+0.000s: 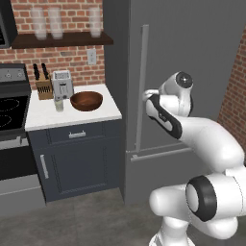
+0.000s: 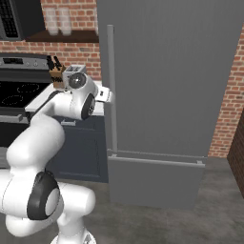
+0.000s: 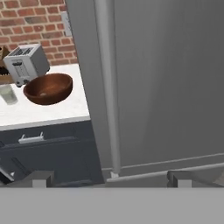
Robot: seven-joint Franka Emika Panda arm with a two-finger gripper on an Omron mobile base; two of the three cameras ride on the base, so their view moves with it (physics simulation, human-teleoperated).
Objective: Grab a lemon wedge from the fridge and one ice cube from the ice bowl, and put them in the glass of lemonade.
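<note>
The fridge (image 1: 192, 72) is a tall dark grey appliance with its door closed, so the lemon wedge is hidden. Its long light grey bar handle (image 3: 107, 87) runs vertically, straight ahead of my gripper (image 3: 109, 178), whose fingertips (image 3: 43, 177) stand wide open and empty. From the left base view the gripper (image 1: 146, 95) is just short of the handle (image 1: 142, 81), at mid height. The reddish-brown ice bowl (image 1: 86, 101) sits on the white counter (image 1: 103, 113) left of the fridge. I cannot make out any ice inside it. The glass of lemonade (image 1: 59, 104) stands just left of the bowl.
A toaster (image 1: 62, 85) and a knife block (image 1: 44, 87) stand behind the glass against the brick wall. A black stove (image 1: 12, 103) adjoins the counter's left end. Frosted tumblers (image 1: 48, 21) line a high shelf. A freezer drawer (image 2: 155, 181) lies below the fridge door.
</note>
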